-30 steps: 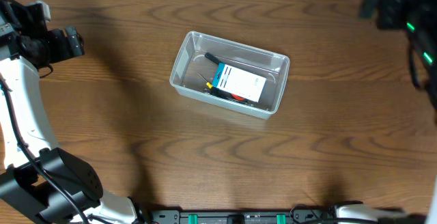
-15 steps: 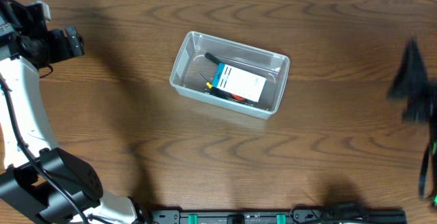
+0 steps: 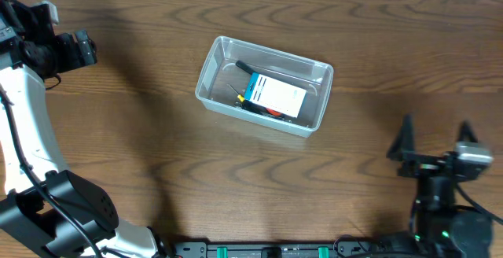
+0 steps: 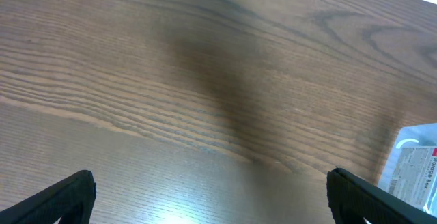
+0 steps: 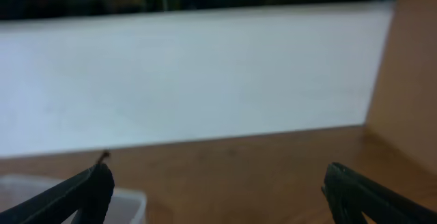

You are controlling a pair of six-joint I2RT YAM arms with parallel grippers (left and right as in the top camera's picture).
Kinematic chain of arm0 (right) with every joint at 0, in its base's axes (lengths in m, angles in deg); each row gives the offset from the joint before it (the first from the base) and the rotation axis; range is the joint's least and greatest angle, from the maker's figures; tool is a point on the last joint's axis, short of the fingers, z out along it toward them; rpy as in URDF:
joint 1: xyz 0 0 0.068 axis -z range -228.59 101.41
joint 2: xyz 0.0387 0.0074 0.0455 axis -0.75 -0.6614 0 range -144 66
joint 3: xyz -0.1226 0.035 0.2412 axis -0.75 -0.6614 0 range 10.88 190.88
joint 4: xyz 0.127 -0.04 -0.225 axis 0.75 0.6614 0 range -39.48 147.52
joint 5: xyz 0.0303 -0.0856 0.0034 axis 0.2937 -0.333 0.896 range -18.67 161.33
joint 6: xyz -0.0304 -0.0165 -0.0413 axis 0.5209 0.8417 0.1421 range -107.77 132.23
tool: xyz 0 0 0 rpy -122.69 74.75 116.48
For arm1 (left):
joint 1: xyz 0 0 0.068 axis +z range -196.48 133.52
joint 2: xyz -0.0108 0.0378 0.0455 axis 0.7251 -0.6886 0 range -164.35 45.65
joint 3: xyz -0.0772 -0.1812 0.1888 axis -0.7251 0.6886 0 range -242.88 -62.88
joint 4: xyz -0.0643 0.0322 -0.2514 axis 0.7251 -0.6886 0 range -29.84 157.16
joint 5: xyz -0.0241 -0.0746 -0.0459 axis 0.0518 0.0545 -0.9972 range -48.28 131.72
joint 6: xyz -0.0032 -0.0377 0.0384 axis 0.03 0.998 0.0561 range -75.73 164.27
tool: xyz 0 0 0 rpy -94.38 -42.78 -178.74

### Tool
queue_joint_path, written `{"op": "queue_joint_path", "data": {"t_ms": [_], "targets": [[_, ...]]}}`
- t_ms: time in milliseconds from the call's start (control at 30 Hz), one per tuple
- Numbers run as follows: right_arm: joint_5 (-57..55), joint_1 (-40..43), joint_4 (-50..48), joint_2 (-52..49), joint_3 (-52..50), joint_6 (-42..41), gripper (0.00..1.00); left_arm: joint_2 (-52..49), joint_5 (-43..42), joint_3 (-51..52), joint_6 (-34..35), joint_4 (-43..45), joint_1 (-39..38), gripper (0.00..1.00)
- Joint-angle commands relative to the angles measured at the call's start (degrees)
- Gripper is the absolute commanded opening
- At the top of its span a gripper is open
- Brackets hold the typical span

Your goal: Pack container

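- The left gripper (image 4: 210, 183) is seen with its fingers (image 4: 63, 197) spread wide; nothing is held, and only bare wooden table (image 4: 205, 80) is framed in the gap.
- The container (image 3: 216, 75) is found well apart from these fingers, off past the one at the right of the wrist view, where a rounded corner is glimpsed at the picture's edge.
- The right gripper (image 3: 435, 141) is likewise shown with fingers (image 3: 403, 144) set wide and nothing gripped.
- From the right fingers, the container is placed ahead and toward the finger at the left of the wrist view, with open table between; only a blurred stretch of rim is caught there.
- Inside the container a blue-and-white box (image 3: 275, 95) is laid flat.
- A black tool handle (image 3: 244, 66) is seen poking out from under one end of the box, and bits of yellow and red are shown beneath it; what they belong to cannot be told.
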Motion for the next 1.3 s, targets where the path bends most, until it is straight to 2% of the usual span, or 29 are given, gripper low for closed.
{"op": "queue_joint_path", "data": {"t_ms": [0, 167, 333, 700, 833, 1267], "targets": [[5.4, -0.2, -2.4, 2.6, -5.7, -1.5, 0.99, 0.0, -0.7, -0.8, 0.3, -0.2, 0.0, 0.98], [8.8, -0.2, -6.9, 7.4, -14.9, -1.5, 0.99, 0.0, -0.7, -0.8, 0.3, -0.2, 0.0, 0.98], [10.6, -0.2, -10.1, 8.9, -18.8, -1.5, 0.99, 0.0, -0.7, -0.8, 0.3, -0.2, 0.0, 0.98], [14.0, -0.2, -10.1, 8.9, -24.2, -2.2, 0.99, 0.0, -0.7, -0.8, 0.3, -0.2, 0.0, 0.98], [14.5, -0.2, -7.0, 8.9, -24.3, -2.6, 0.99, 0.0, -0.7, -0.8, 0.3, -0.2, 0.0, 0.98], [14.7, -0.2, -7.0, 8.9, -24.3, 1.1, 0.99, 0.0, -0.7, -0.8, 0.3, -0.2, 0.0, 0.98]]}}
